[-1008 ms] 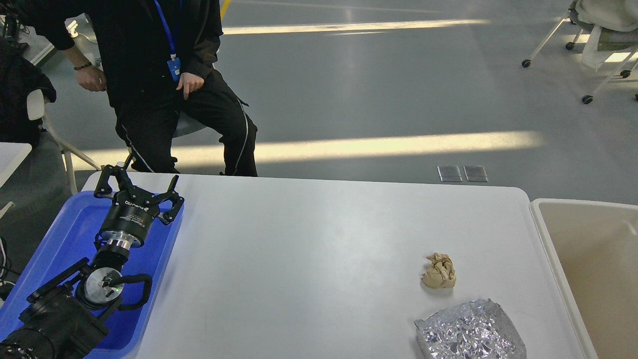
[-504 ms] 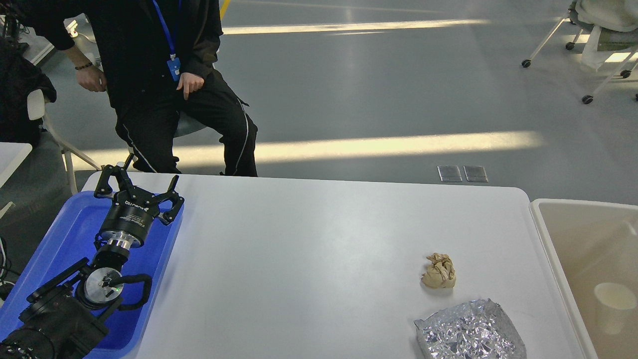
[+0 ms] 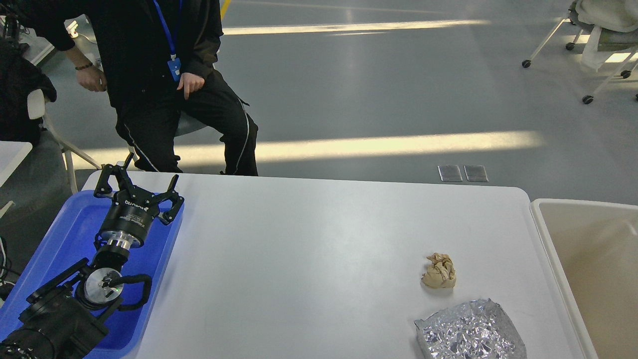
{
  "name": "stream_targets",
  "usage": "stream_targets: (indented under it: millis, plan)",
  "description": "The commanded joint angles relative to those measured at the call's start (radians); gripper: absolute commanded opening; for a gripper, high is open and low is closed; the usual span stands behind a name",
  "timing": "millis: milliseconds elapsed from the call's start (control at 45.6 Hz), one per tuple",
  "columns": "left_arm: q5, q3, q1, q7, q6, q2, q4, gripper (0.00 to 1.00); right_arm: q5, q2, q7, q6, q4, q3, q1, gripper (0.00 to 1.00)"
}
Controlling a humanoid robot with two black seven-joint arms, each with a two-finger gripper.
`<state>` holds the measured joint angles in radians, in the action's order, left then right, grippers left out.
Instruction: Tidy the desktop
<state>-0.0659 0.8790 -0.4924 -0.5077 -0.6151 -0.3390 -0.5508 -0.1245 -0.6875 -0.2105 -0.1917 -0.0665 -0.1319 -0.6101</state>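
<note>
The white desktop fills the middle of the head view. A crumpled beige paper ball lies on it at the right. A crumpled silver foil container sits just in front of the ball, at the near edge. My left gripper is open and empty, held above the far end of the blue tray at the left, far from both items. My right arm is out of view.
A beige white-rimmed bin stands against the desktop's right edge; nothing shows in the part of it I see. A person in black sits just behind the far left corner. A chair stands far right.
Half a second ago a pale cup showed inside the bin at the right; it is no longer in sight. My left arm, the paper ball and the foil have not moved.
</note>
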Motion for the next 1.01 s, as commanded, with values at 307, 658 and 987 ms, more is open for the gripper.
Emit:
stream_targets:
  millis: [307,658,987]
  plan:
    - [0.000,0.000,0.000,0.000,0.000,0.000,0.000,1.00,-0.011,-0.156,-0.012,-0.370,-0.007,-0.057,-0.410,1.00]
    - [0.000,0.000,0.000,0.000,0.000,0.000,0.000,1.00,0.002,-0.280,-0.010,-0.355,-0.352,-0.057,-0.648,1.00]
    - [0.000,0.000,0.000,0.000,0.000,0.000,0.000,1.00,-0.012,-0.468,-0.093,0.103,-1.009,-0.176,-0.531,1.00]
